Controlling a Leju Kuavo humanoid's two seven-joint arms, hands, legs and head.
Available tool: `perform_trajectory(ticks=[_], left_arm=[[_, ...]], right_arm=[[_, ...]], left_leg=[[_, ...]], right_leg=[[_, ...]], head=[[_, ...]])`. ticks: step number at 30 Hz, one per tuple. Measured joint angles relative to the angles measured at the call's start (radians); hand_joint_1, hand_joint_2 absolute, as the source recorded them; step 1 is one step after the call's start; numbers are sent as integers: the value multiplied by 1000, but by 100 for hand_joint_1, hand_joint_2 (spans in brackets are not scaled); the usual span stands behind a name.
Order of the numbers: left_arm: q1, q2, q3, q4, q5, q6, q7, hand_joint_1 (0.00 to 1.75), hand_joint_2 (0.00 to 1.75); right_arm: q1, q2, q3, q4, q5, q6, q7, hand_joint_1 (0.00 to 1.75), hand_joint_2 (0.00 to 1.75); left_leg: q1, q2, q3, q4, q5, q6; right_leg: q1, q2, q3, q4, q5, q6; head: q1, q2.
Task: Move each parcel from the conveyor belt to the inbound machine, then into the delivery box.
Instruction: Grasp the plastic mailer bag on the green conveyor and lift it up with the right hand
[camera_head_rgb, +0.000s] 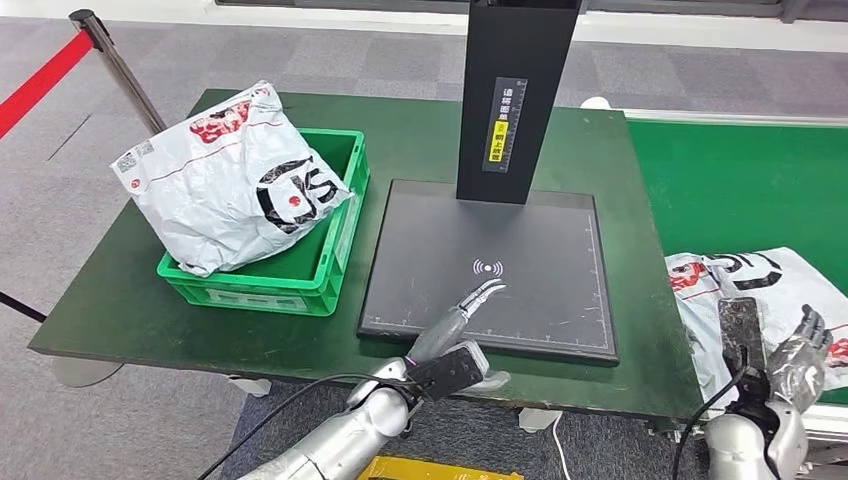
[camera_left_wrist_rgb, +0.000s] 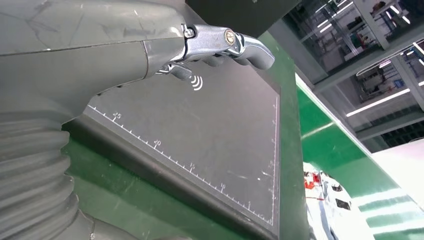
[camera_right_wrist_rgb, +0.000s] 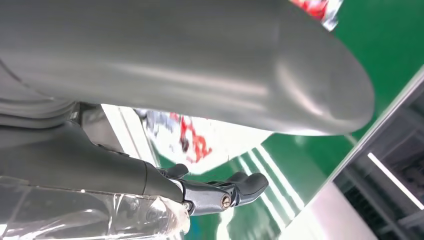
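Two parcels in sight: one slumped in the green crate (camera_head_rgb: 330, 268) at the table's left, tilted and spilling over the rim; the other parcel (camera_head_rgb: 745, 290) lying on the green belt (camera_head_rgb: 730, 190) at the right, just beside the right hand (camera_head_rgb: 797, 352). Right hand empty, fingers spread, hovering at the parcel's near edge, contact impossible to confirm. Left hand (camera_head_rgb: 470, 312) also empty, fingers loosely apart and stretched out low over the dark scanner pad (camera_head_rgb: 430, 250), near the wireless mark (camera_head_rgb: 488, 267). Likely next: grasping the belt parcel and carrying it across to the pad. Risk of a slippery plastic bag sliding or sagging out of a shallow grip, since only its edge lies within reach. Risk too of the bag catching on the raised table edge (camera_head_rgb: 650, 300) between belt and pad during the crossing. Left hand parked over the pad, so possibly in the way of a clean set-down unless cleared. Black upright post (camera_head_rgb: 518, 90) standing at the pad's far side, limiting how far back a parcel can go. Crate already crowded, so a second bag could perch high and tumble off. Red barrier strap (camera_head_rgb: 40, 80) and its post beyond the table's far left corner, well apart from the work.
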Motion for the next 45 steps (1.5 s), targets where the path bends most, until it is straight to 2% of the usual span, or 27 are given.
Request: perform_trajectory(ticks=[6,18,29,45], left_arm=[[5,2,7,-29,-9,-10,0,0,175],[11,3,8,-71,-19,-26,0,0,175],[14,4,4,-109,-16,-54,0,0,175],[17,8,-12,-155,7,-54,-4,0,175]], right_arm=[[-9,-53,-14,33,24,1,17,0,0],[-61,-83,-22,147,55,81,10,0,0],[-87,-67,-14,262,104,115,23,0,0],[-135,-38,50,370,153,113,45,0,0]], left_leg=[[0,-1,-1,0,0,0],[0,-1,-1,0,0,0],[0,-2,-2,0,0,0],[0,-3,-2,0,1,1]], right_leg=[[0,-1,0,0,0,0],[0,-1,0,0,0,0],[0,-2,0,0,0,0],[0,-3,0,0,0,0]], head=[[0,0],[0,0],[0,0],[0,0]])
